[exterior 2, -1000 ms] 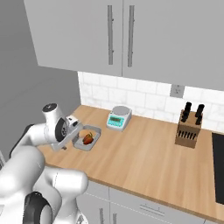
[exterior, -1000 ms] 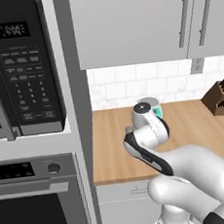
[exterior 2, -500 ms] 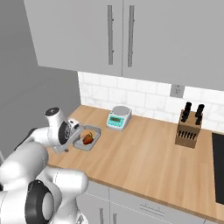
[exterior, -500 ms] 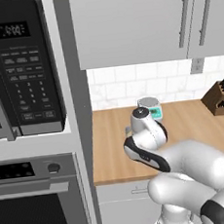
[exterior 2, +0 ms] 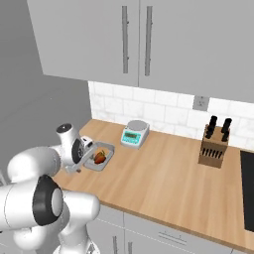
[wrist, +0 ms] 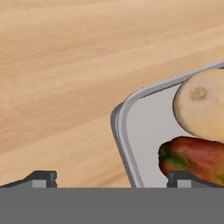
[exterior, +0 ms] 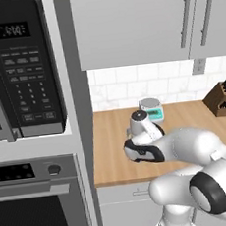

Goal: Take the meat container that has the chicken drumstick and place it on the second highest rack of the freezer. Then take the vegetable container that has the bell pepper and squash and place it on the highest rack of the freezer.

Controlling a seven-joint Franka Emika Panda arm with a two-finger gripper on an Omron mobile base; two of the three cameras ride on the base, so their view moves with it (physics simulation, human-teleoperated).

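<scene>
A grey vegetable container sits on the wooden counter, holding the pale tan squash and the red-orange bell pepper. My gripper is open, low over the container's near corner, with one fingertip outside the rim and the other inside by the pepper. From the right base view the container lies at the counter's left end with my gripper at its near edge. The chicken drumstick, the freezer and its racks are out of view.
A small kitchen scale stands behind the container by the tiled wall. A knife block sits further right. A microwave and an oven fill the tall unit to the left of the counter. Upper cabinets hang overhead.
The hand has edged a little closer to the container's near edge. The container and the other things on the counter have stayed put.
</scene>
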